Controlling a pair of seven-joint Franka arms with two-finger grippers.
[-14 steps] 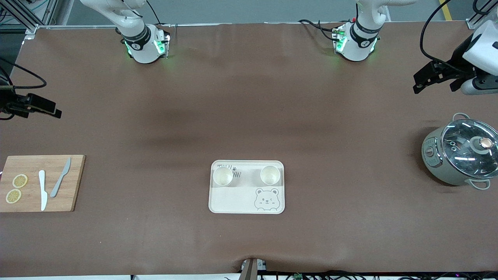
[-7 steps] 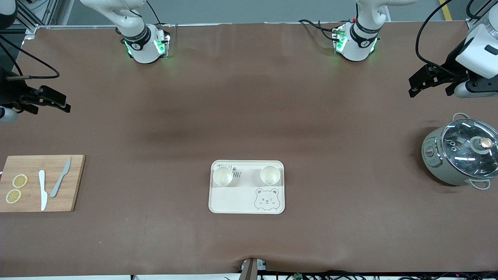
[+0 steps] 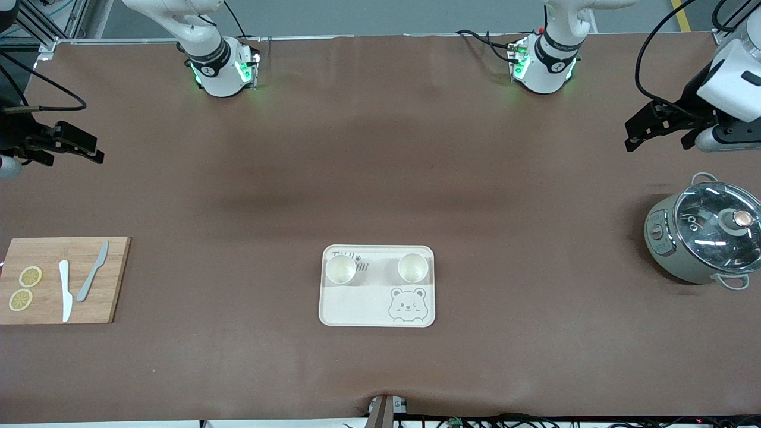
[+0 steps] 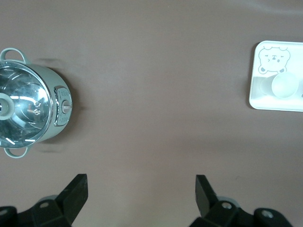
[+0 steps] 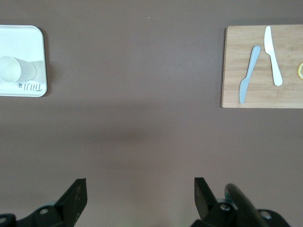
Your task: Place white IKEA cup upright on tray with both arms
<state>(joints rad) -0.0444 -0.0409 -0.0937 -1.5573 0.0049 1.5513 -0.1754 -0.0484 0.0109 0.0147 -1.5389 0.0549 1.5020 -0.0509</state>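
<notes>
- Front view: a brown table (image 3: 380, 196) is filling the frame, grey floor showing at twelve o'clock.
- The tray (image 3: 357, 303) is sitting at six o'clock, carrying two upright cups (image 3: 340, 269), (image 3: 413, 267).
- The left gripper (image 3: 639, 134) is hovering at three o'clock, released and well apart from the tray.
- The right gripper (image 3: 89, 153) is hovering at nine o'clock, also released and empty.

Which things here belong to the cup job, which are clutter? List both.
Job: tray; two white cups standing upright on it; left gripper and right gripper, both open.

Clutter: cutting board, two knives, lemon slices, lidded pot.
</notes>
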